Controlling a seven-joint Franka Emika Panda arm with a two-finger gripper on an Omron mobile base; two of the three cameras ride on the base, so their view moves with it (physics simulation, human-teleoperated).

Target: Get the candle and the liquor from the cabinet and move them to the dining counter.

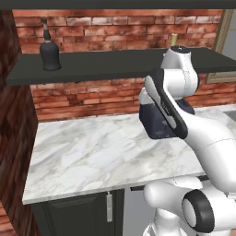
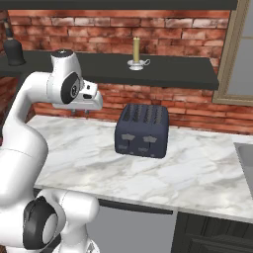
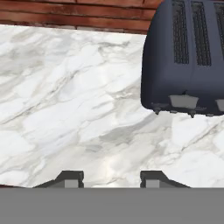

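The candle (image 2: 136, 50), a pale-yellow stick on a small whitish saucer, stands on the dark grey shelf board of the cabinet (image 2: 168, 71); its tip (image 1: 174, 39) peeks over my arm in the left base view. The liquor (image 1: 49, 51), a squat black bottle, stands at the shelf's left end (image 2: 14, 49). My gripper (image 3: 111, 178) hangs below the shelf over the marble worktop, left of the candle and well under it. Its fingers (image 3: 71, 177) stand apart with nothing between them, so it is open. The dining counter is out of view.
A dark blue toaster (image 2: 142, 129) sits on the marble worktop (image 2: 197, 178) under the candle, right of my hand (image 3: 188, 57). A brick wall backs the worktop. A window frame (image 2: 232, 54) and a sink edge (image 2: 245, 155) lie at the right.
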